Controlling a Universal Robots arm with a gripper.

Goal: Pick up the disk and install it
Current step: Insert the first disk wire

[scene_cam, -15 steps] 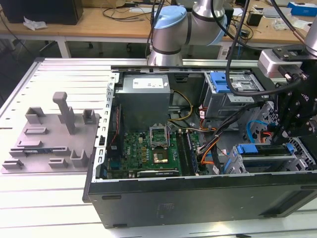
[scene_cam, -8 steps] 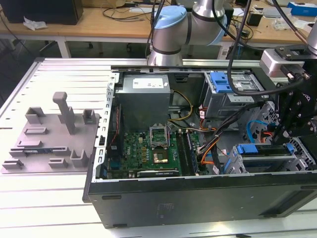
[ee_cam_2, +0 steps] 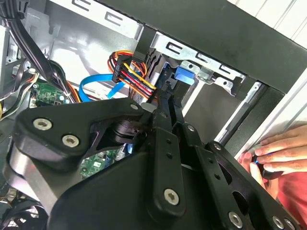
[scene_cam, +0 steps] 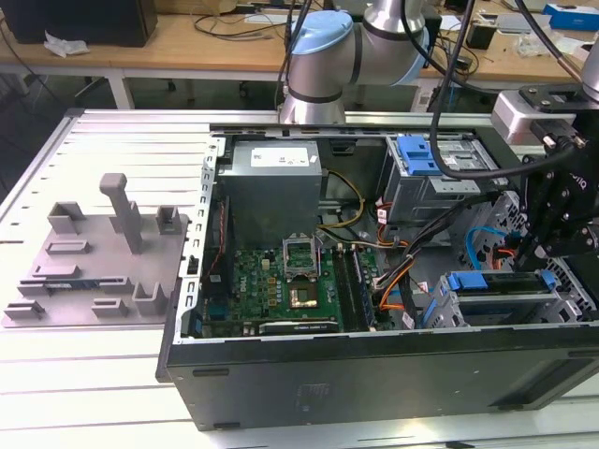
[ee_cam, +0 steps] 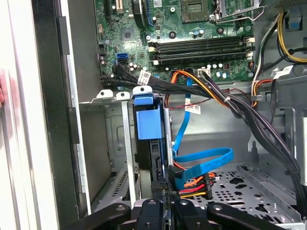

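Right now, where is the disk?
In the exterior view the disk sits in the metal cage inside the computer case, on the exterior view's right; in the first wrist view a blue cable runs beside it.

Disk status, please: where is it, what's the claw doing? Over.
Gripper right at the disk. Disk on edge in the drive cage. Blue cable close beside; a hand at the case edge.
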